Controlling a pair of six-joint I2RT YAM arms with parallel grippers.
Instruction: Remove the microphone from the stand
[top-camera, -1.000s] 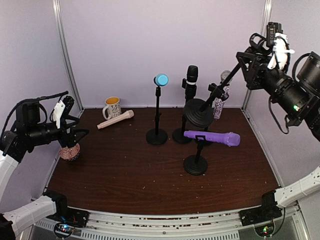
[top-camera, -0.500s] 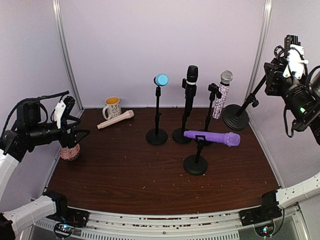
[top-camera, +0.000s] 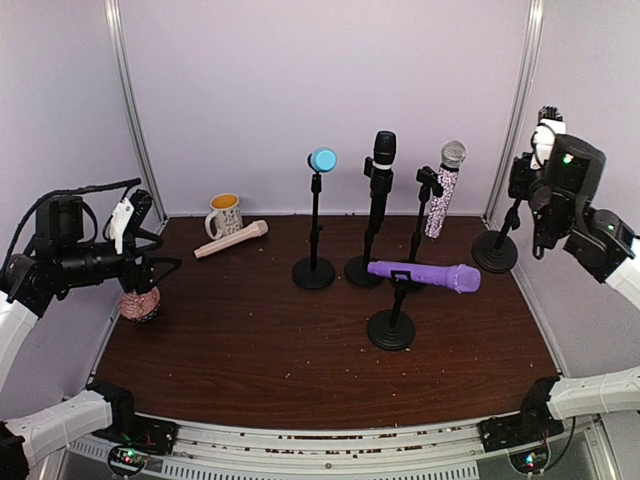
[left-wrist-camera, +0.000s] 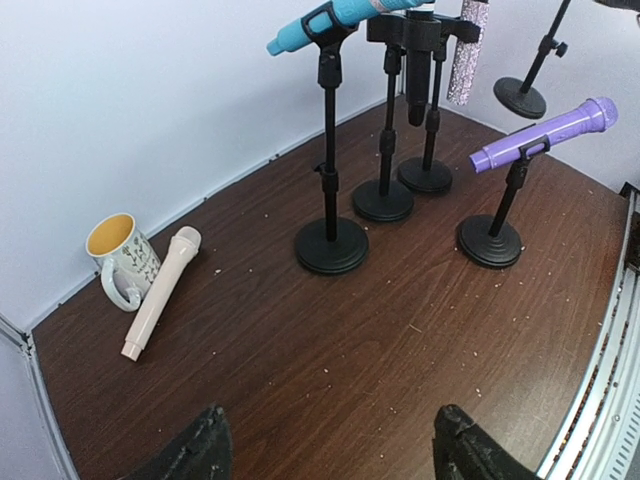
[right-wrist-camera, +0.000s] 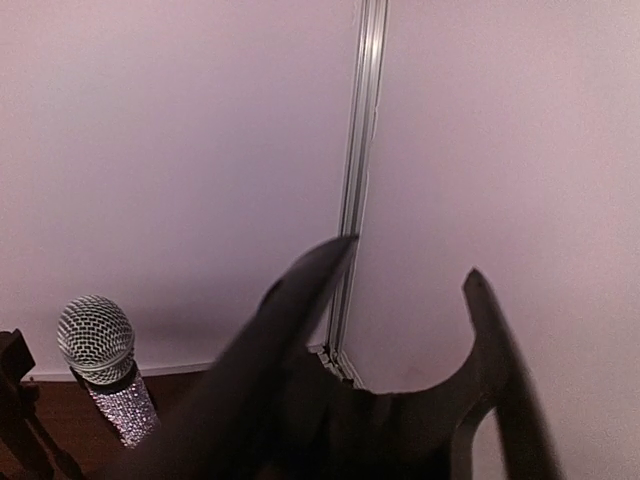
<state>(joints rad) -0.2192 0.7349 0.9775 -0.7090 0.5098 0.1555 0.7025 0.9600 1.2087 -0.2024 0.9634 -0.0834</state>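
Several microphones sit on stands mid-table: a blue one (top-camera: 322, 159), a black one (top-camera: 383, 150), a glittery silver one (top-camera: 445, 190) and a purple one (top-camera: 425, 274) lying level on a short stand. My right gripper (top-camera: 527, 180) is shut on the upper pole of an empty black stand (top-camera: 493, 252), whose base hangs tilted at the back right corner. The right wrist view shows dark blurred fingers and the glittery microphone (right-wrist-camera: 100, 350). My left gripper (left-wrist-camera: 330, 440) is open and empty, above the table's left side (top-camera: 160, 265).
A beige microphone (top-camera: 231, 239) lies on the table next to a yellow-lined mug (top-camera: 224, 214) at the back left. A small pink sparkly object (top-camera: 140, 305) sits under my left gripper. Walls close in on the back and both sides.
My right arm has swung the empty stand from above the middle stands out to the right and down to the back right corner. The left arm has barely moved.
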